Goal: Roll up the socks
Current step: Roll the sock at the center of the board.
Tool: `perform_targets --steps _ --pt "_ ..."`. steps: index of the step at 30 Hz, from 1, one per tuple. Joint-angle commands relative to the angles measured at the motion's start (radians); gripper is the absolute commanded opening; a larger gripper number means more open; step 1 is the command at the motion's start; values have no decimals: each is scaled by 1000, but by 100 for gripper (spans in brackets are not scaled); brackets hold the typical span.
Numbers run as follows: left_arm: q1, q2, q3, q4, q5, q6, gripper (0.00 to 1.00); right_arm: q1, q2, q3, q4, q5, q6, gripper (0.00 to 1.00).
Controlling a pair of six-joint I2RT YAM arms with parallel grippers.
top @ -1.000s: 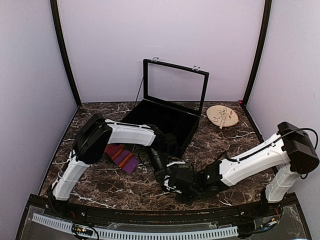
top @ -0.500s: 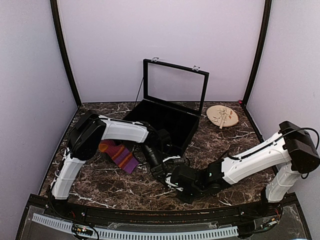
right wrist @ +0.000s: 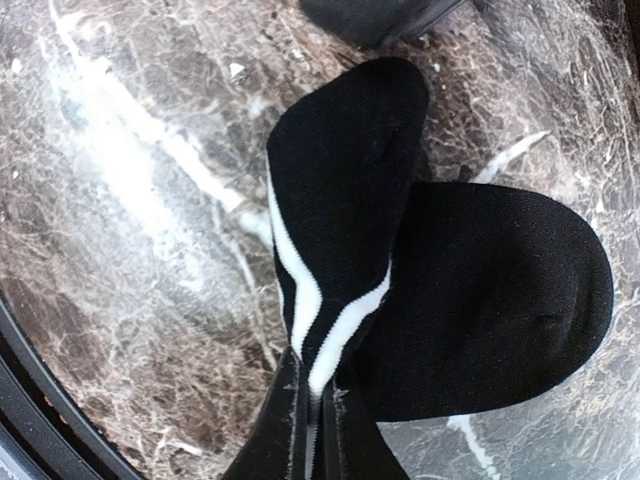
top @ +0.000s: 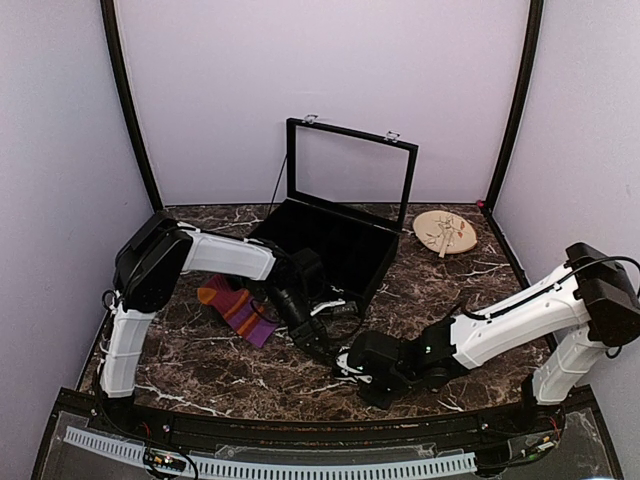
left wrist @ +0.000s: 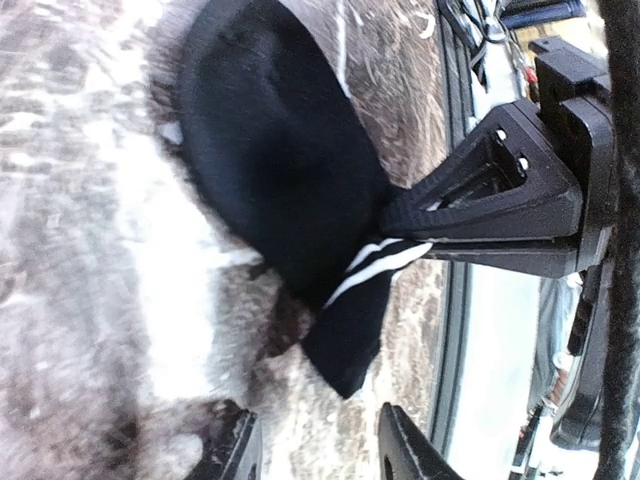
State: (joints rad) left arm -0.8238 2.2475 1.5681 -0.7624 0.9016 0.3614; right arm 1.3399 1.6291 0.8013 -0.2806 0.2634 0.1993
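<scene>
Right gripper [right wrist: 316, 405] clamps the cuff of the folded black sock [right wrist: 490, 300], lower centre of the top view, left gripper [left wrist: 315, 455] apart and empty nearby, striped sock [top: 238, 310] at left: the thin pinch may slip under tension, undoing the fold.

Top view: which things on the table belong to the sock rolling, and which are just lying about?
Part of the job:
- black sock, pinched at its white-striped cuff by the right gripper
- striped sock, on the table beside the left arm

Just lying about:
- open black case, at the back
- wooden plate, far right
</scene>
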Motion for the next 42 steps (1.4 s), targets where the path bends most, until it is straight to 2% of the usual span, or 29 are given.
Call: perform_targets --steps 1,14,22,31,36,42 --pt "15 -51 -82 148 -149 -63 42 -17 -28 -27 21 -52 38 2" --pt "18 -263 -358 542 -371 -199 42 -136 -128 -80 118 -258 109 2" --pt "10 -406 -556 817 -374 -230 41 -232 -117 -102 155 -433 167 3" --pt "-70 -482 -652 966 -443 -165 41 -318 -107 -160 251 -636 261 3" --pt "-147 -509 -696 1035 -520 -75 47 -343 -100 -179 293 -703 299 3" --pt "-202 -512 -707 1052 -566 21 49 -366 -88 -185 292 -744 312 3"
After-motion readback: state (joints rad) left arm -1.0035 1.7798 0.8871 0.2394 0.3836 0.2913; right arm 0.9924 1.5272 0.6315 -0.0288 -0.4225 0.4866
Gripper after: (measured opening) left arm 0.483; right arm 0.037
